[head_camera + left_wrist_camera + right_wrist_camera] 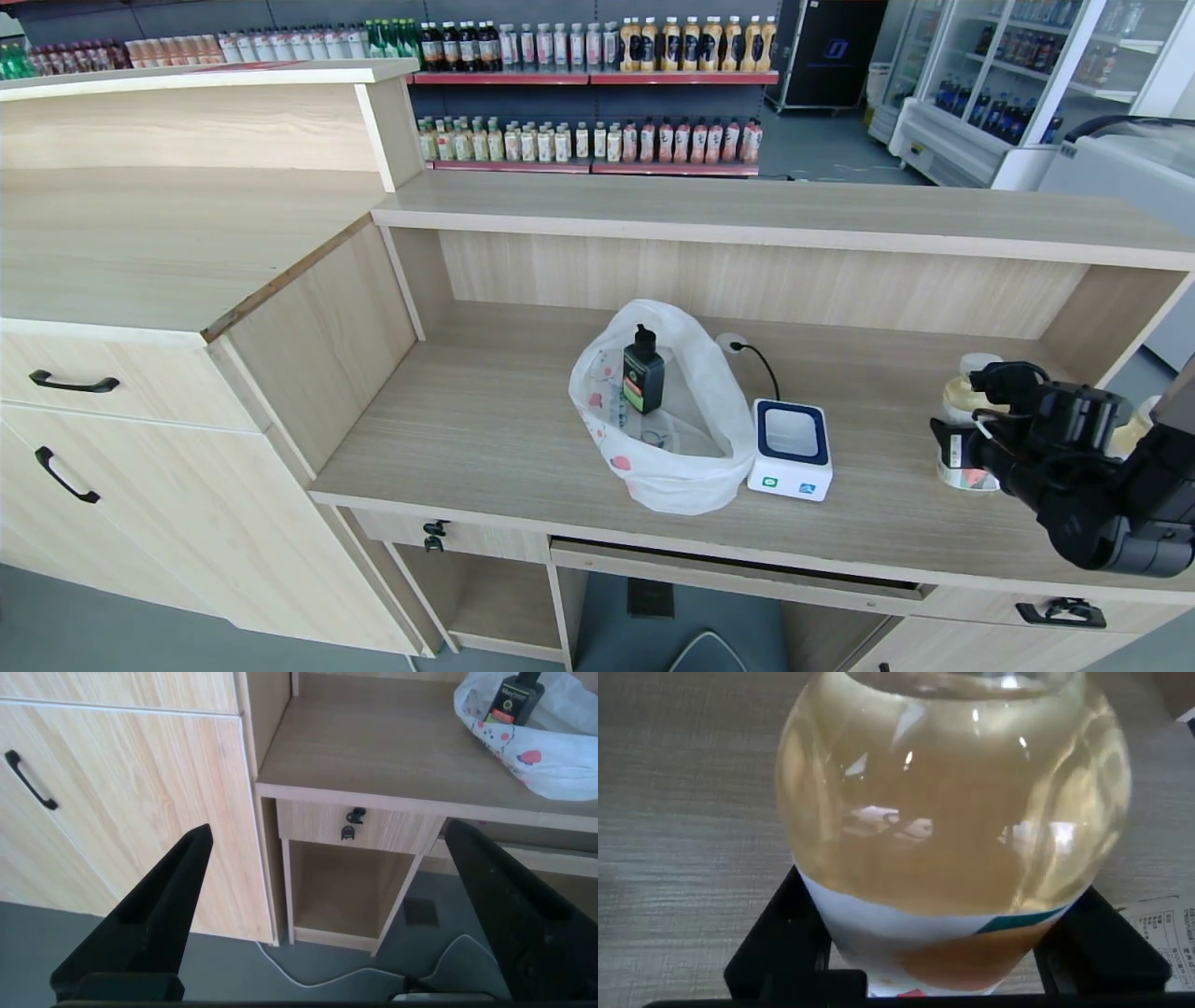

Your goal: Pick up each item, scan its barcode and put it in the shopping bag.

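A round bottle of pale yellow drink [969, 411] with a white cap stands on the counter's right part. My right gripper [962, 448] is shut on its lower body; in the right wrist view the bottle [952, 812] sits between the two black fingers [780, 943]. The white shopping bag [667, 448] stands open mid-counter with a dark pump bottle [643, 373] upright inside. Just right of the bag is the white scanner [790, 450] with a blue-framed window. My left gripper [327, 924] is held open in front of the counter, and the bag [537, 737] shows past it.
The counter [485, 439] is a recess with a raised ledge behind and a tall cabinet wall [317, 345] on its left. A cable [761, 369] runs from the scanner to the back. Another pale item [1134, 425] peeks out behind the right arm. A keyed drawer [353, 826] sits under the counter edge.
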### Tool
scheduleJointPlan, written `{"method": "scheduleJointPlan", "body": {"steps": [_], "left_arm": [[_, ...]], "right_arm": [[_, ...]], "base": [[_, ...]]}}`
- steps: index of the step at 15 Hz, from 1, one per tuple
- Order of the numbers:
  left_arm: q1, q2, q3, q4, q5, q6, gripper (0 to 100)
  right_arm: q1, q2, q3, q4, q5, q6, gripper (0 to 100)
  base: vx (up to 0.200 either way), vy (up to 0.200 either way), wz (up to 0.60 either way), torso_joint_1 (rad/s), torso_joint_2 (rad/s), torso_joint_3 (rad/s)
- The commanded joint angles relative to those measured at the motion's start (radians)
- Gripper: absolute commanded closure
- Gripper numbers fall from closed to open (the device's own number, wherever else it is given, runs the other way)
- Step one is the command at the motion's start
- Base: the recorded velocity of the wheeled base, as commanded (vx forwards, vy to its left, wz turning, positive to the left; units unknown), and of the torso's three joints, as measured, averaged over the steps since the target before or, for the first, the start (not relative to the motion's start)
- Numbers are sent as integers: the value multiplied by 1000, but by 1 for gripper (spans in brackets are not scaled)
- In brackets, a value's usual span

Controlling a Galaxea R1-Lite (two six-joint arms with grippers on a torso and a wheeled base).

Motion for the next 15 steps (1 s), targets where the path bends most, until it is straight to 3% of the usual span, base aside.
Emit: {"method": "scheduleJointPlan", "body": {"steps": [1,6,8,12,15], "left_arm": [[0,2,0,-1,0,0,0],[0,2,0,0,0,0,0],[0,2,0,0,0,0,0],[0,2,0,-1,0,0,0],[0,2,0,0,0,0,0]], "right_arm": [[1,1,-3,-1,0,0,100],[4,-17,-6,4,72,26,100],[4,-46,-8,20,147,58,100],[7,-261,-47,238,461,226,100],[27,-447,-155,425,691,451,100]], "base": [[0,0,0,0,0,0],[0,0,0,0,0,0],[0,0,0,0,0,0],[0,0,0,0,0,0],[0,0,0,0,0,0]]}}
